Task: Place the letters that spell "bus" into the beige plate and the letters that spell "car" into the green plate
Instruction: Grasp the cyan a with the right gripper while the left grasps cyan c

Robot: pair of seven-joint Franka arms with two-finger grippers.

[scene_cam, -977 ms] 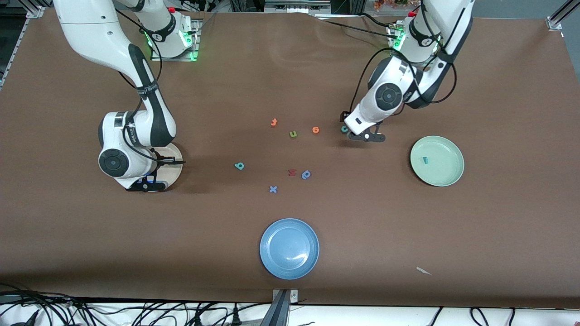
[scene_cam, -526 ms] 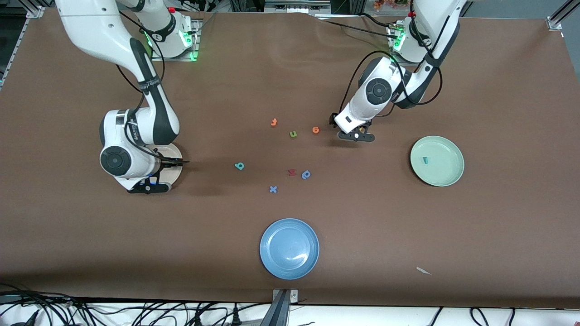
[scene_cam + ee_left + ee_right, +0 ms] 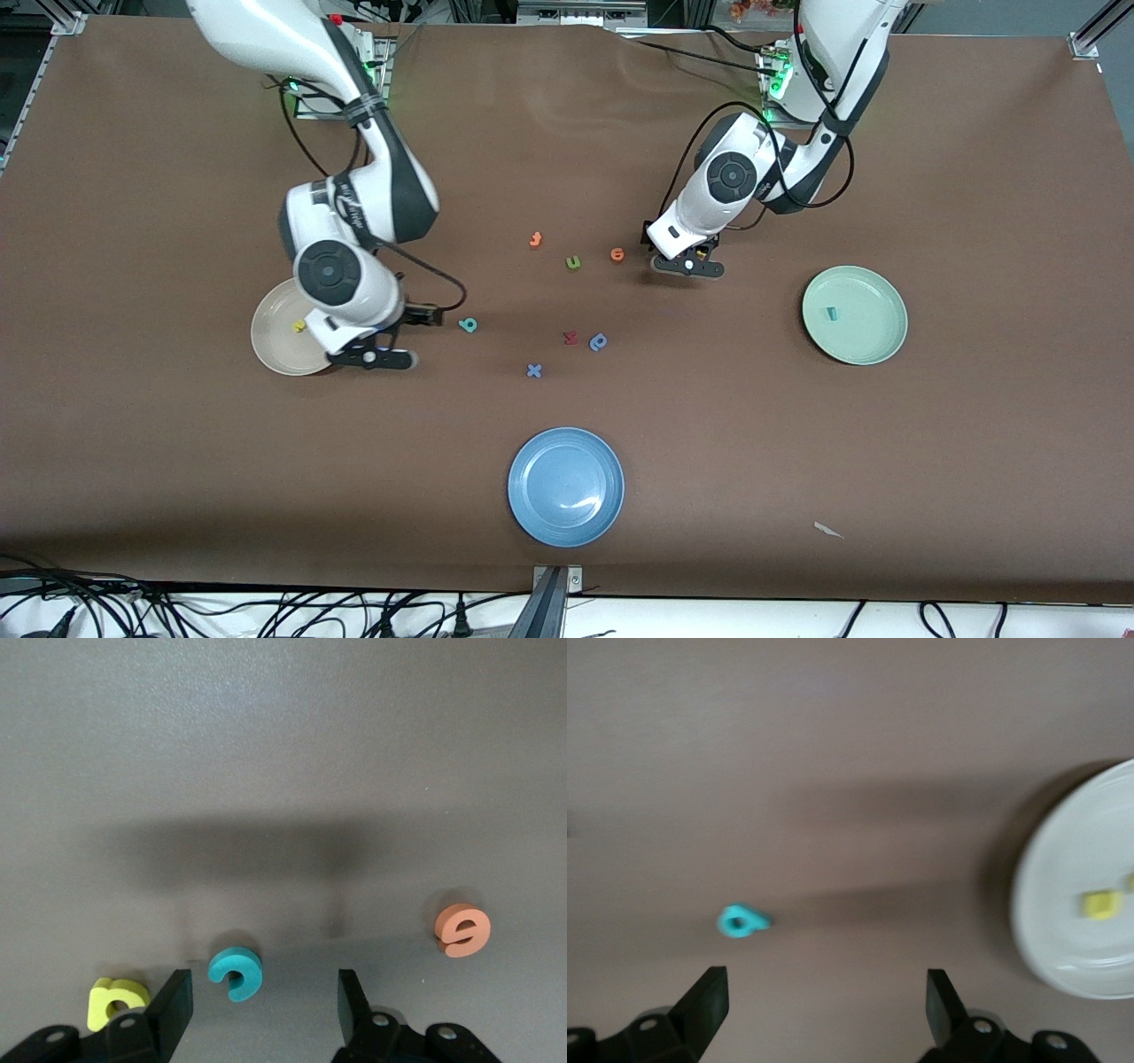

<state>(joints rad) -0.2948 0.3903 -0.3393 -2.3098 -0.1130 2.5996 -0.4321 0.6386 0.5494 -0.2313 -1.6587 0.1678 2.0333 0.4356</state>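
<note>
My left gripper (image 3: pixel 263 1010) hangs open low over the table. The teal "c" (image 3: pixel 235 973) lies flat between its fingers, close to one of them, untouched. A yellow "a" (image 3: pixel 115 1003) lies just outside that finger. In the front view the left gripper (image 3: pixel 687 267) hides both letters. The green plate (image 3: pixel 877 341) holds a teal "r" (image 3: pixel 831 312). My right gripper (image 3: pixel 376 357) is open and empty beside the beige plate (image 3: pixel 270 341), which holds a yellow letter (image 3: pixel 299 326). The teal "b" (image 3: pixel 468 325) lies on the table a little past the right gripper (image 3: pixel 824 1005).
Loose letters lie mid-table: an orange "t" (image 3: pixel 535 239), a green "u" (image 3: pixel 573 261), an orange round letter (image 3: pixel 617 254), a red one (image 3: pixel 571 337), a blue "p" (image 3: pixel 599 341) and a blue "x" (image 3: pixel 533 370). A blue plate (image 3: pixel 565 486) sits near the front edge.
My right gripper opened over the beige plate, left a yellow letter there and swung toward the teal "b". My left gripper shifted a little toward the table's middle, over the "c".
</note>
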